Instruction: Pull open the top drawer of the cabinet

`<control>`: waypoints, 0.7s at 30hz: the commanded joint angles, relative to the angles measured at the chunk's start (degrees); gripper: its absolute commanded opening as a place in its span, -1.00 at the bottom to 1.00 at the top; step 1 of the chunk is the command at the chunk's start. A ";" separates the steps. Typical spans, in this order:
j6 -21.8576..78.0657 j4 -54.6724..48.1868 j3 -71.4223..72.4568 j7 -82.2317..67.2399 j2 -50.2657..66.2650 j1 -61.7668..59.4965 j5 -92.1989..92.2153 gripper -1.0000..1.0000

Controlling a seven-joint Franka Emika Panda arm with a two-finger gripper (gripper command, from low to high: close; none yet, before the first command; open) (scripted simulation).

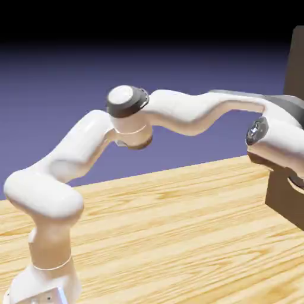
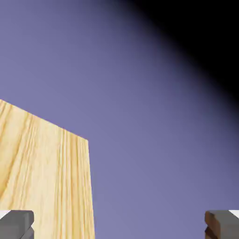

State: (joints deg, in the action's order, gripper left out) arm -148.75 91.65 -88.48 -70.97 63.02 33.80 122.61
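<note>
Your gripper [image 2: 119, 225] has its fingertips wide apart with nothing between them; the cabinet [image 1: 285, 199] stands on the bench [image 1: 160, 237] at the exterior view's right edge, partly behind the arm [image 1: 178, 111].

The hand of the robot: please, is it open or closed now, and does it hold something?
Hand: open, its two finger tips wide apart, holding nothing between them.

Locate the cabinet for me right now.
The cabinet stands at the exterior view's right edge, cut off by the frame, on the wooden table, partly hidden behind the outer end of the white robot arm.
</note>
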 commanded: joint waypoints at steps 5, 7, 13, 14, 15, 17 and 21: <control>2.57 -7.05 -8.99 -11.53 9.72 3.37 12.46 0.00; 3.59 -9.87 -12.59 -16.14 13.61 4.71 17.45 0.00; 6.36 -17.45 -22.26 -28.54 24.08 8.33 30.85 0.00; 6.36 -17.45 -22.27 -28.54 24.08 8.33 30.85 0.00; 5.57 -19.53 -22.42 -27.73 23.99 7.10 30.61 0.00; 4.00 -23.68 -22.74 -26.10 23.83 4.63 30.13 0.00; 0.86 -31.99 -23.37 -22.85 23.51 -0.30 29.17 0.00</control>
State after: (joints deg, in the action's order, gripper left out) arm -147.89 59.66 -111.85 -93.82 86.53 33.50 151.78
